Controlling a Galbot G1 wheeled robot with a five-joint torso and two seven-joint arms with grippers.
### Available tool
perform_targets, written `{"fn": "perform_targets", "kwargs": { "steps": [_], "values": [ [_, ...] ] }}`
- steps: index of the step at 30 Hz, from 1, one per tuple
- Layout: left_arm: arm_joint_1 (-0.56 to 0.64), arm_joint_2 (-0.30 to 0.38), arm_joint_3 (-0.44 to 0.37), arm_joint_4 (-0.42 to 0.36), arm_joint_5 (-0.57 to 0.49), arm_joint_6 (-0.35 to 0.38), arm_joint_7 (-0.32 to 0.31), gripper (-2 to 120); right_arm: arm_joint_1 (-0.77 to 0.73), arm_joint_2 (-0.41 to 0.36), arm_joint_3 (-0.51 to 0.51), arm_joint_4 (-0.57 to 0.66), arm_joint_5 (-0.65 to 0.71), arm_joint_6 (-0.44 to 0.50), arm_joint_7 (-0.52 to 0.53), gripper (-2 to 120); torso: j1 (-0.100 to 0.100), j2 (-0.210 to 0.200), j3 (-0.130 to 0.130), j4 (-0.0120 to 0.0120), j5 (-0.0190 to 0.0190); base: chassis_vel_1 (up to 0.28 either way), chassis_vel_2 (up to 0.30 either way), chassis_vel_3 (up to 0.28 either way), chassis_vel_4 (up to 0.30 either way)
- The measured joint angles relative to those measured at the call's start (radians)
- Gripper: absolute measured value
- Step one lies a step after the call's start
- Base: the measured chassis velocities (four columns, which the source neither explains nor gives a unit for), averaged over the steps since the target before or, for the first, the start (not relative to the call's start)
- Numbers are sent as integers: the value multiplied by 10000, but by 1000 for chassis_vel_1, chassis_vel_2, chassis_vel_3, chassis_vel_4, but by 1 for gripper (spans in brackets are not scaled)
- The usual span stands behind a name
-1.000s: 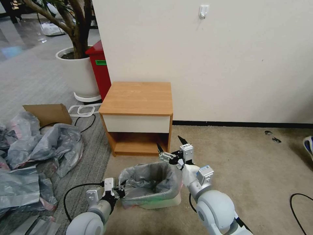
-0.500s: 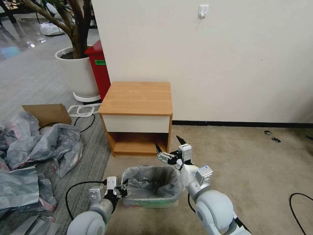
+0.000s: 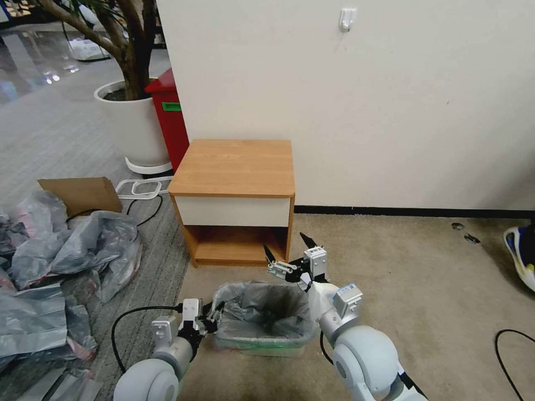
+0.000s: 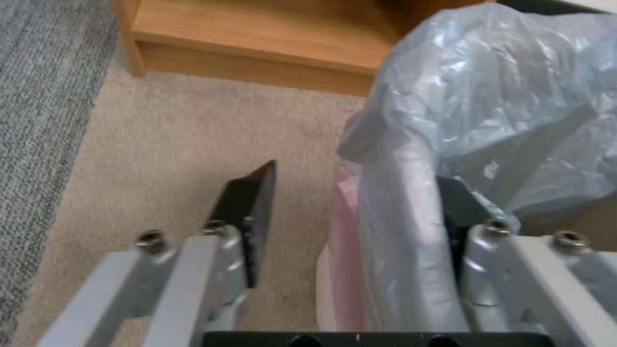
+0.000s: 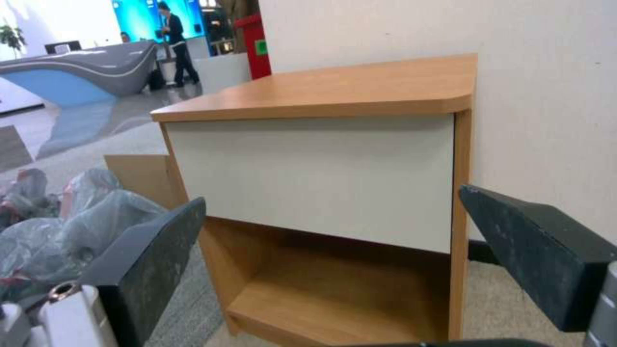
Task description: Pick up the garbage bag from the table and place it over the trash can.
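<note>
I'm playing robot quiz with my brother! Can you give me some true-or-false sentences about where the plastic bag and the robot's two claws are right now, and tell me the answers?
1. The thin, wrinkly grey plastic garbage bag lies on top of the orange-brown wooden table. False: it lines the small cream plastic trash can on the carpet.
2. The right gripper is open and holds nothing. True.
3. The left gripper is at the can's left rim, its jaws open around the bag's edge. True.
4. The trash can stands behind the table. False: it stands in front of it, nearer the robot.
5. The tall red bin wears the bag. False: it stands bare by the white plant pot.
</note>
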Motion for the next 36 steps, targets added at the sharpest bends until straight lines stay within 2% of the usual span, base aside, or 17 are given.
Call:
{"fn": "perform_targets", "kwargs": {
  "steps": [2, 3, 5, 7, 8, 12, 17, 19, 20, 21, 22, 24, 25, 28, 36],
  "values": [
    [9, -2, 3, -44, 63, -70, 14, 65, -24, 8, -7, -3, -21, 16, 0, 100, 0, 0, 0, 0, 0, 0, 0, 0, 0],
    [9, -2, 3, -44, 63, -70, 14, 65, -24, 8, -7, -3, -21, 16, 0, 100, 0, 0, 0, 0, 0, 0, 0, 0, 0],
    [13, -1, -10, -136, 86, -176, 58, 73, -34, -1, -1, -2, -16, 33, 1, 100, 0, 0, 0, 0, 0, 0, 0, 0, 0],
    [-6, 52, -80, -221, 79, -514, 331, 84, -61, -6, 3, 52, 19, 34, 7, 100, 0, 0, 0, 0, 0, 0, 0, 0, 0],
    [-6, 52, -80, -221, 79, -514, 331, 84, -61, -6, 3, 52, 19, 34, 7, 100, 0, 0, 0, 0, 0, 0, 0, 0, 0],
    [0, 95, -219, -343, 64, -1154, 744, 98, -272, 159, 122, 74, 7, 85, 319, 100, 0, 0, 0, 0, 0, 0, 0, 0, 0],
    [107, 144, -390, -476, 93, -1736, 1061, 100, -810, 260, 439, 87, -92, 247, 821, 100, 0, 1, 0, 0, 0, 0, 0, 0, 0],
    [171, 154, -483, -341, 404, -2525, 1175, 100, -1353, 270, 732, -122, -279, 708, 1056, 100, 0, 0, -1, -1, 1, 0, 0, 0, 0],
    [171, 154, -483, -341, 404, -2525, 1175, 100, -1353, 270, 732, -122, -279, 708, 1056, 100, 0, 0, -1, -1, 1, 0, 0, 0, 0],
    [194, 148, -505, -177, 570, -3140, 1219, 100, -1505, 284, 821, -199, -310, 904, 1091, 100, 0, 0, 0, -1, 0, 0, 0, 0, 0],
    [207, 118, -566, 270, 847, -4701, 1457, 100, -1755, 332, 978, -331, -388, 1236, 1125, 100, 0, 0, 0, 0, -1, 0, 0, 0, 0],
    [238, 59, -735, 653, 1268, -5901, 1801, 100, -1976, 439, 1193, -489, -590, 1710, 1139, 100, 0, 0, -1, 0, -2, 0, 0, 0, 0],
    [238, 59, -735, 653, 1268, -5901, 1801, 100, -1976, 439, 1193, -489, -590, 1710, 1139, 100, 0, 0, -1, 0, -2, 0, 0, 0, 0],
    [369, 12, -872, 717, 1435, -6500, 1875, 100, -2021, 592, 1429, -648, -973, 2095, 1157, 100, 0, 0, 0, 0, 0, 0, 0, 0, 0],
    [434, -42, -1044, 532, 1544, -6566, 1878, 100, -1954, 774, 1617, -750, -1151, 2282, 1214, 100, 0, 0, 0, 0, 0, 0, 0, 0, 0]
  ]
}}
